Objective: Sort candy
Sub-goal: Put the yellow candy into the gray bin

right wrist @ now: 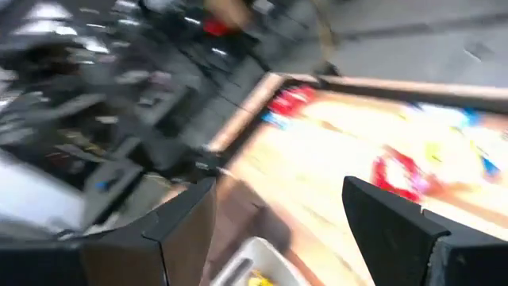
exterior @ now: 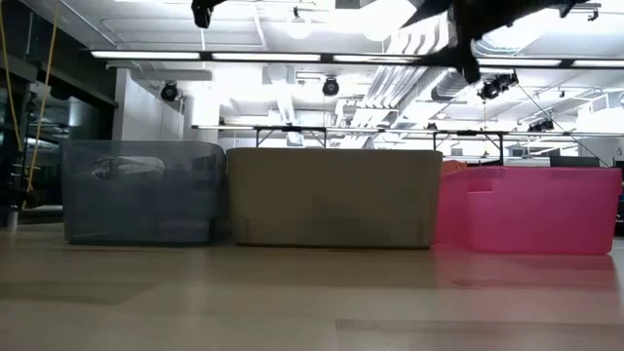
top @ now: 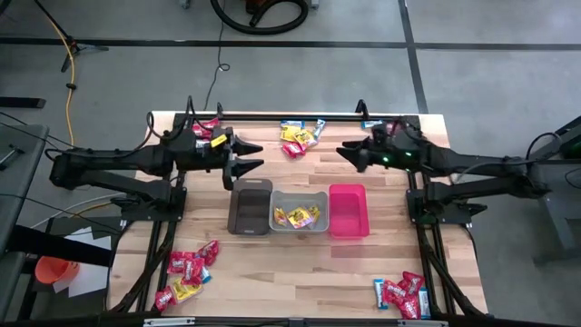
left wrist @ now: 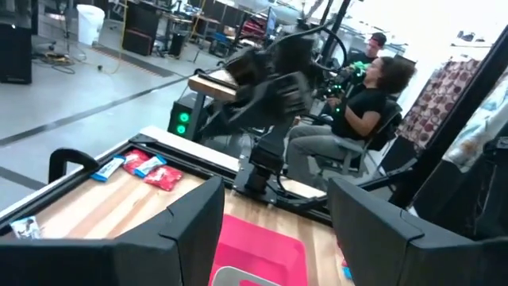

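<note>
Candy (top: pixel 297 216), small shiny yellow and red wrapped sweets, lies in the grey plastic bin (top: pixel 300 196) mid-tabletop.
Brown plastic bin (top: pixel 250 206) and pink plastic bin (top: pixel 349 210) flank it; left gripper (top: pixel 254 156) and right gripper (top: pixel 342 152) hang partly open, empty, near the far edge.

We are in a robotics lab or industrial workshop. We see a bare concrete floor (top: pixel 300 73) marked with dark tape lines, a yellow cable (top: pixel 67 54) trailing across it, and an open ceiling with ducts (exterior: pixel 409 83) and strip lights (exterior: pixel 322 57). Beyond the wooden table (top: pixel 300 272), a seated person (left wrist: pixel 357 119) works at another rig among equipment racks (left wrist: pixel 139 24).
</note>
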Motion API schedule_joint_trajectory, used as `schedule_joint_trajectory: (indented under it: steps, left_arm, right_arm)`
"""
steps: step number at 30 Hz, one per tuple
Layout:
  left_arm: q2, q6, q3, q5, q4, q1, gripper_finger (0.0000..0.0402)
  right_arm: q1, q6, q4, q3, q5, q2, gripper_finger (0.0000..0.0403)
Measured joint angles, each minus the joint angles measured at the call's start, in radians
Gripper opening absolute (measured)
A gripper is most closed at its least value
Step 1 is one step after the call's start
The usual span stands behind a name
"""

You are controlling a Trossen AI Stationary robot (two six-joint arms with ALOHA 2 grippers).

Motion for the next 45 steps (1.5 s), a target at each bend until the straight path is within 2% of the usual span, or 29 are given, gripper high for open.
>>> schedule_joint_trajectory:
  steps: [2,7,11,18,24,31,34,36,42,43,45]
  left_arm:
    - [0.000,-0.008,0.000,-0.012,0.001,0.000,0.0211]
    - [0.000,-0.008,0.000,-0.051,0.003,0.000,0.0211]
    - [0.000,-0.008,0.000,-0.064,0.003,0.000,0.0211]
    - [0.000,-0.008,0.000,-0.065,0.004,0.000,0.0211]
    - [0.000,-0.008,0.000,-0.103,0.004,0.000,0.0211]
    - [0.000,-0.008,0.000,-0.117,0.005,0.000,0.0211]
    - [0.000,-0.008,0.000,-0.117,0.005,0.000,0.0211]
    - [0.000,-0.008,-0.001,-0.117,0.005,0.000,0.0211]
    - [0.000,-0.008,-0.001,-0.117,0.005,0.000,0.0211]
    - [0.000,-0.008,-0.001,-0.117,0.004,0.000,0.0211]
    - [-0.003,-0.008,-0.001,-0.117,0.004,0.000,0.0211]
  right_arm:
    - [-0.035,0.015,-0.096,0.062,-0.016,0.083,0.0268]
    - [-0.114,-0.132,-0.252,0.280,-0.105,0.364,0.0268]
    - [-0.188,-0.217,-0.378,0.467,-0.103,0.603,0.0268]
    - [-0.283,-0.211,-0.526,0.709,-0.103,0.942,0.0268]
    - [-0.302,-0.143,-0.561,0.832,-0.106,1.133,0.0268]
    - [-0.302,-0.090,-0.581,0.883,-0.101,1.240,0.0261]
    - [-0.302,-0.086,-0.602,0.885,-0.089,1.263,0.0231]
    - [-0.301,-0.087,-0.621,0.887,-0.076,1.270,0.0196]
    - [-0.300,-0.180,-0.673,0.883,-0.032,1.250,0.0027]
    - [-0.300,-0.205,-0.678,0.881,-0.028,1.234,0.0015]
    - [-0.299,-0.238,-0.678,0.881,-0.002,1.186,0.0019]
